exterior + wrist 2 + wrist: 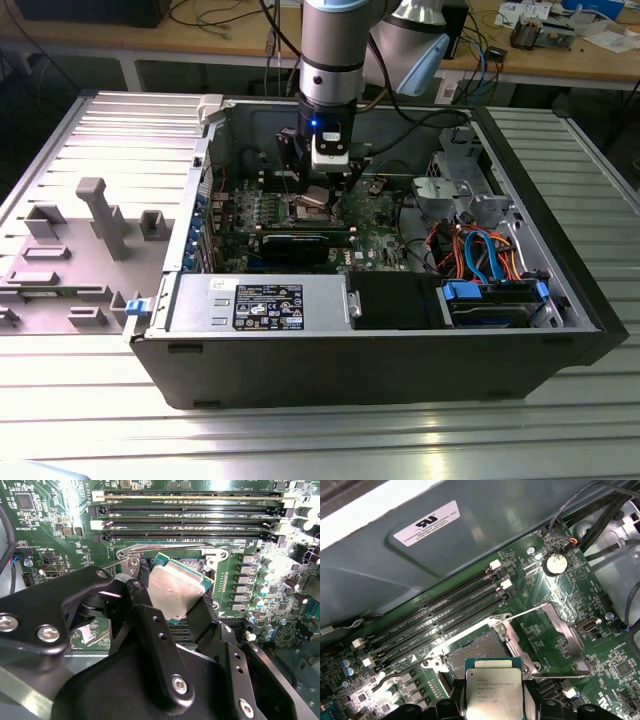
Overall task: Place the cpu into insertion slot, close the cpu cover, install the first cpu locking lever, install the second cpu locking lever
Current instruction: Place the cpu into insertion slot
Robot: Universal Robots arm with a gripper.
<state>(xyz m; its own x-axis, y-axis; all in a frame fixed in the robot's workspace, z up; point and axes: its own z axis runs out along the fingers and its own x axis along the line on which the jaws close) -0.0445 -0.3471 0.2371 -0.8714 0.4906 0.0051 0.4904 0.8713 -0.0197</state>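
Cpu point(493, 692) hangs pinched by its edges between the closed fingers of the gripper point(172, 594), just over the insertion slot point(477, 655) mid-board on the green circuit board point(530, 582). Beside it, the cpu cover point(567, 635) lies swung open.
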